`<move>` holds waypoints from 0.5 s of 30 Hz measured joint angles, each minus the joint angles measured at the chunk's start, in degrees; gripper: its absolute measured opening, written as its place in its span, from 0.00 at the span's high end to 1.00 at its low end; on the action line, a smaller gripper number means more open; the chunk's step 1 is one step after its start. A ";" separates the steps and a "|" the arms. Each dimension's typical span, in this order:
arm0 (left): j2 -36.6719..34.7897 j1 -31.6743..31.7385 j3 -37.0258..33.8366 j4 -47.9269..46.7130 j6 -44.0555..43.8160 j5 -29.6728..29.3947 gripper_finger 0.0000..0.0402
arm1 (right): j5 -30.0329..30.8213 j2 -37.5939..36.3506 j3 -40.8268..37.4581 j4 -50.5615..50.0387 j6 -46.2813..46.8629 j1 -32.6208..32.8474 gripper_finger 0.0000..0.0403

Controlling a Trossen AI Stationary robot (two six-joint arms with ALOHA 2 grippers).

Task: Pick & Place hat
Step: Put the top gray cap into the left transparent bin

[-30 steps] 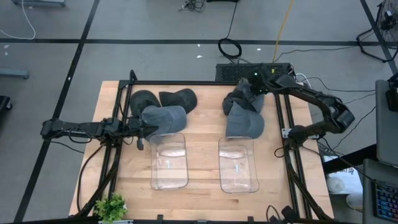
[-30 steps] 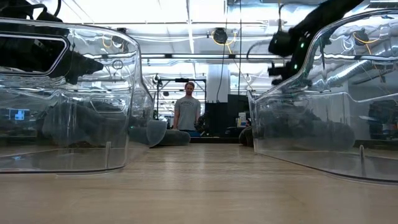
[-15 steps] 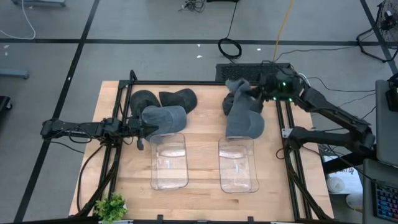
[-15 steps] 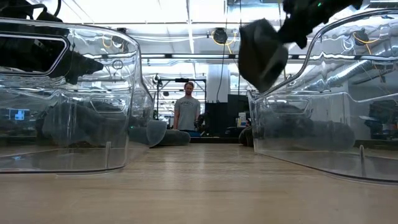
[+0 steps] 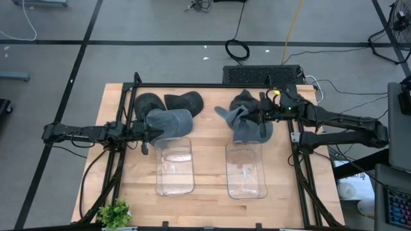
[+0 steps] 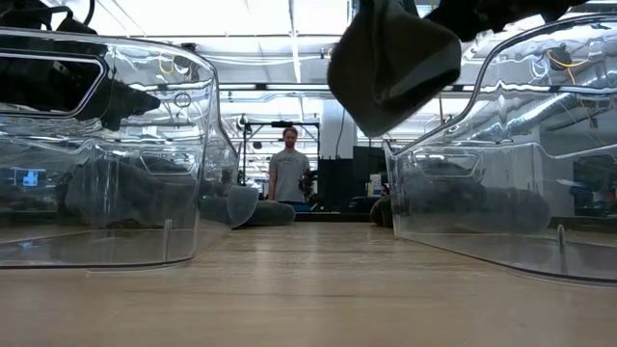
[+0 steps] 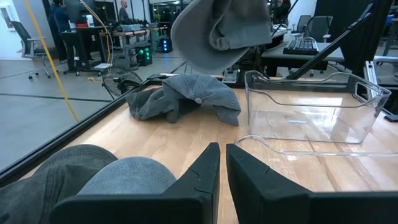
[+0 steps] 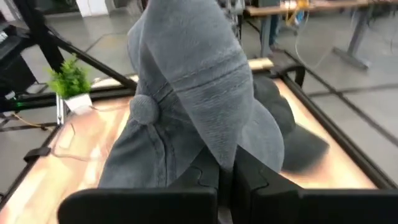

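My right tool (image 5: 260, 115) grips a grey hat (image 5: 232, 115) aloft; it's lifted, not yet in the clear bin (image 5: 246, 170).

Matt grey cloth hat (image 8: 186, 93); glossy clear plastic bins (image 5: 244, 170).

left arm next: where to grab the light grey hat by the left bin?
Judging by its pose, take the light grey hat by its rim edge nearest the left gripper, coming in level from the table's left side. The dome is too wide for the fingers, and the left bin blocks the near side.
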 joint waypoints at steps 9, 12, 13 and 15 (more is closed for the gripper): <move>0.00 0.11 0.00 7.10 9.08 -1.50 0.91 | 2.37 7.60 0.00 12.28 -5.21 11.34 1.00; 0.01 0.11 0.00 11.61 7.76 -1.36 0.91 | 2.36 9.74 0.00 14.85 -5.26 12.94 1.00; 0.00 0.08 0.00 13.54 5.37 -0.67 0.91 | 2.36 10.41 0.00 15.73 -5.26 13.37 1.00; -0.07 0.00 0.02 15.64 -2.56 1.92 0.91 | 2.37 11.48 0.00 16.43 -5.26 14.31 1.00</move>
